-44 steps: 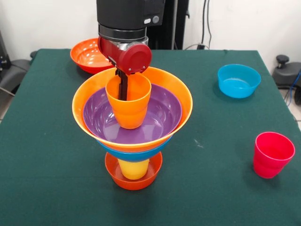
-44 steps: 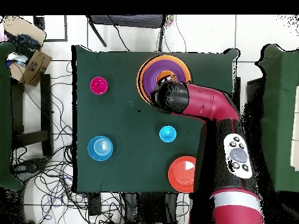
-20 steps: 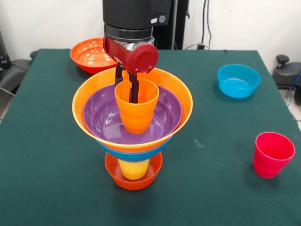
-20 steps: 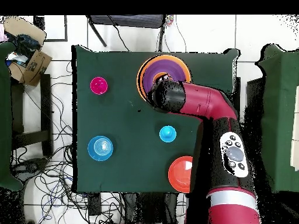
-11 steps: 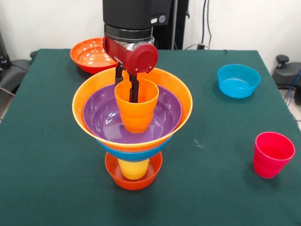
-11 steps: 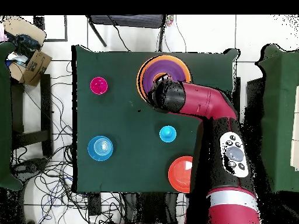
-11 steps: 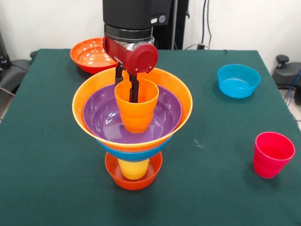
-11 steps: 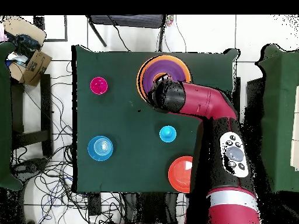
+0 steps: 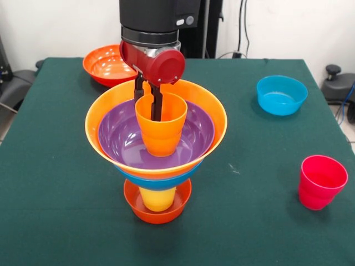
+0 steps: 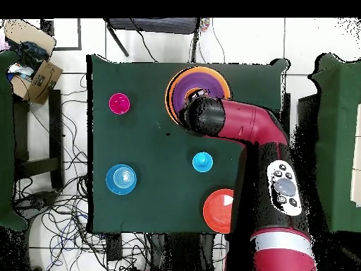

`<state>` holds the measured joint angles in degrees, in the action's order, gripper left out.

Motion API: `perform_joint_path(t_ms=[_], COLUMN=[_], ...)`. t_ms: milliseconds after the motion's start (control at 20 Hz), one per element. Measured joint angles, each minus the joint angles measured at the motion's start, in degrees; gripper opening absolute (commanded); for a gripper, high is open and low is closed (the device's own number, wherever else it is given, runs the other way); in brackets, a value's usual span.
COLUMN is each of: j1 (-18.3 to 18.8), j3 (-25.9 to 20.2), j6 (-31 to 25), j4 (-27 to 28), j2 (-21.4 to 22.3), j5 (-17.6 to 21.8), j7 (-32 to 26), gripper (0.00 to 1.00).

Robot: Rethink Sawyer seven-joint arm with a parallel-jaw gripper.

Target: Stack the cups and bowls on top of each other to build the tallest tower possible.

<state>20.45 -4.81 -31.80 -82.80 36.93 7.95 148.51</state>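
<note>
The tower stands mid-table: a small red-orange bowl (image 9: 158,213) at the bottom, a yellow cup (image 9: 158,199), a large blue bowl (image 9: 161,182), a large light orange bowl (image 9: 102,113), a purple bowl (image 9: 122,145), and an orange cup (image 9: 161,132) upright on top. My gripper (image 9: 148,98) hangs over the orange cup's far rim, open, with one finger (image 9: 158,106) inside the cup and the other outside it. In the overhead view the tower (image 10: 206,80) is partly hidden under my arm (image 10: 240,127). A pinkish red cup (image 9: 321,182) stands at the right.
A medium red-orange bowl (image 9: 104,65) sits at the far left corner, and a small teal-blue bowl (image 9: 282,95) at the far right. The overhead view shows the pinkish red cup (image 10: 119,104), the teal-blue bowl (image 10: 121,179), a blue cup (image 10: 203,161) and the red-orange bowl (image 10: 218,210).
The orange cup has come down to rest in the purple bowl, shifted slightly right. My fingers have spread apart on either side of its rim. My wrist has since edged slightly left.
</note>
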Motion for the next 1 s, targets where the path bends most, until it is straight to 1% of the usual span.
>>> perform_joint_path(t_ms=[600, 1000], j1=[0.6, 0.8], j3=[-0.7, -1.8], j6=[-0.2, -2.2], j4=[0.0, 0.0], j2=[0.8, 2.5], j5=[-0.1, -0.6], j7=[0.0, 0.0], gripper=[1.00, 1.00])
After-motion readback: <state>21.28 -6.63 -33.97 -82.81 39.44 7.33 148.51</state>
